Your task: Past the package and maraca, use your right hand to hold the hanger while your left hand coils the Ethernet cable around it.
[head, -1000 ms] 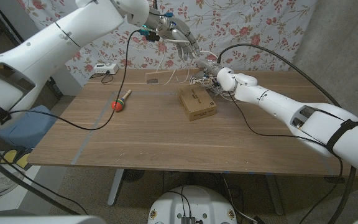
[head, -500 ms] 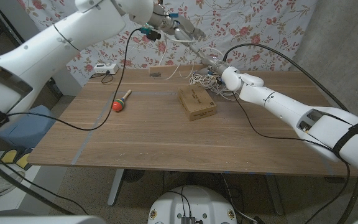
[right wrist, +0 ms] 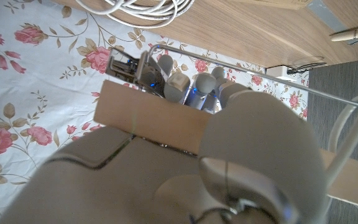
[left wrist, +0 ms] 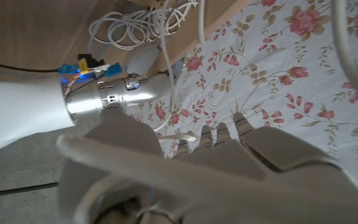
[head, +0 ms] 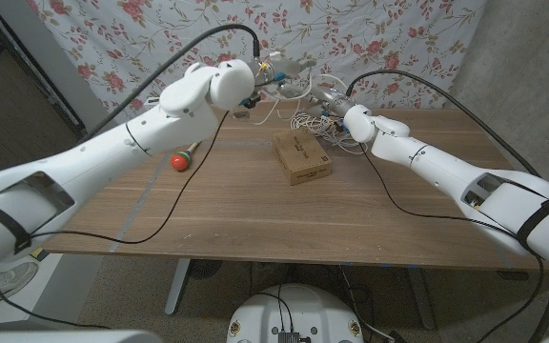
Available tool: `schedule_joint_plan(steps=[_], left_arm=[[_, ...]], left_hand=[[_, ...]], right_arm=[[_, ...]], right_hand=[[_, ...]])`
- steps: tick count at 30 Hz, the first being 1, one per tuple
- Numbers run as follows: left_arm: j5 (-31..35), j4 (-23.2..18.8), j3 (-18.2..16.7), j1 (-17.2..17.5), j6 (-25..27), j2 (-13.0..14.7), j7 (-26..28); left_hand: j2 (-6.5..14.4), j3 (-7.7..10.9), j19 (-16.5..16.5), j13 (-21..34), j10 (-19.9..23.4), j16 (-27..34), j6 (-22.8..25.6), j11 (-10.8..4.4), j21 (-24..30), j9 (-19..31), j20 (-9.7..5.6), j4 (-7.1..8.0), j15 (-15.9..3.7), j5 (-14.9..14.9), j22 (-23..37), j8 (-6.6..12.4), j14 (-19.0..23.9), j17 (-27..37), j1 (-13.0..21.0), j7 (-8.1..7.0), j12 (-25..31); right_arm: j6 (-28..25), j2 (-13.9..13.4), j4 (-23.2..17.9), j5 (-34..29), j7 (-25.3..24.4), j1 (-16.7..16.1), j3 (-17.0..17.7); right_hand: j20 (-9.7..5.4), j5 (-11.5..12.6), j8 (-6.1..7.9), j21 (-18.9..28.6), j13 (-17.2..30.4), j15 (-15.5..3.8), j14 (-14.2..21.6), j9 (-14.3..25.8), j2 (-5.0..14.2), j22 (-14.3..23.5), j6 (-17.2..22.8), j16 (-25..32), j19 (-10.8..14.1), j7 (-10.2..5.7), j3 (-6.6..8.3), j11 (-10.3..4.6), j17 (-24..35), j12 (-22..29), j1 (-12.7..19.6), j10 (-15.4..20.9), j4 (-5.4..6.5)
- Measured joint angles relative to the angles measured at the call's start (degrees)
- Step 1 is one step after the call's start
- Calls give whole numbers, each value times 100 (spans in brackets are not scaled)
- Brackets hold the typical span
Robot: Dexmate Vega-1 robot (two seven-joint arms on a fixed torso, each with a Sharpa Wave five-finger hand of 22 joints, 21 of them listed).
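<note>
Left hand (head: pixel 289 67) now nearer right hand (head: pixel 330 100); hanger (right wrist: pixel 151 121) gripped

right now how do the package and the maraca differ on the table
The package is a flat brown cardboard box; the maraca is a slim stick with a round red head. The package lies near the table's middle, before the right arm; the maraca lies to the robot's left, partly hidden by the left arm. No robot hand touches either, and both rest on the wooden table.

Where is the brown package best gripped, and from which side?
Probably across its two long sides, from straight above: the package lies flat on the table, a low box with bare wood along its left side and white cables against its right.
</note>
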Motion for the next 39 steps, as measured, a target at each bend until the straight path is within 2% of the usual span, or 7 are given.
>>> schedule_joint_plan(steps=[3, 5, 10, 26, 29, 30, 39], left_arm=[[767, 0, 0, 0, 511, 0, 758], [1079, 648, -139, 365, 718, -569, 1069], [2148, 1532, -336, 664, 1137, -1407, 2128], [2555, 1051, -943, 1205, -417, -1737, 5070], [2225, 1051, -943, 1205, -812, -1737, 5111], [2079, 338, -1794, 1582, -981, -1684, 5091], [371, 154, -2949, 1765, -2186, -1696, 4042]], left_hand=[[52, 969, 0, -130, 0, 86, 5, 0, 187, 0, 0, 136, 0, -315, -26, 9, 0, -21, 52, -11, 29], [58, 1546, 0, -198, 0, 106, 5, 0, 285, 0, 0, 184, -21, -468, -46, 9, 21, -20, 58, -11, 44], [21, 1976, 0, -268, 5, 151, 7, -159, 384, 1, 0, 312, -22, -727, -84, 9, 22, -4, -407, -134, 141], [-903, 1123, 217, -404, 354, -97, 808, -629, 421, -81, 29, 88, -248, -1792, -266, -54, 495, -152, -2712, -705, 193], [-991, 998, 214, -404, 391, -138, 901, -592, 331, -80, 31, 82, -170, -1812, -273, -80, 417, -152, -2896, -669, 137], [-1026, 954, 169, -404, 388, -174, 907, -589, 293, -80, 39, 83, -149, -1837, -287, -108, 396, -152, -2955, -663, 110], [-1029, 751, 28, -387, 255, -282, 788, -540, -43, -80, 29, 21, -153, -1855, -248, -191, 70, -136, -3290, -593, -112]], right_arm=[[0, -4, 0, 0, 0, -15, 6], [37, -3, 7, 5, 0, -19, 9], [90, -1, 66, 13, 23, -24, 12], [209, 86, 346, 23, 28, 46, -8], [209, 95, 387, 23, 28, 62, -25], [217, 98, 398, 23, 20, 69, -31], [218, 160, 529, -17, -14, 136, -97]], right_hand=[[0, -1, 19, 0, -29, 0, 0, -6, 0, 0, 0, 0, 0, 0, -1, 0, 0, 0, 0, 0, -1], [0, -3, 21, 0, -65, 0, 0, -6, 0, 0, 0, 0, 0, 0, -5, 0, 0, 0, 0, 0, -5], [0, -12, 21, 0, -26, 0, 0, 13, 0, 0, -10, 0, 0, 10, 9, 0, 0, 0, 0, 0, 9], [0, 13, 15, -1, -18, 0, 0, 16, 1, 0, -10, -1, 0, 10, 9, 0, 0, 0, 0, 0, 9], [0, 13, 8, -1, -1, 0, 0, 16, 1, 0, -10, -1, 0, 10, 9, 0, 0, 0, 1, 0, 9], [0, 12, 1, -1, -2, 0, 0, 14, 1, 0, -10, -1, 0, 10, 9, 0, 0, 0, 1, 0, 9], [0, 11, -12, -1, -24, 0, 0, 22, 31, 1, -18, -3, 1, 18, 8, 21, 0, 17, 30, 20, 8]])
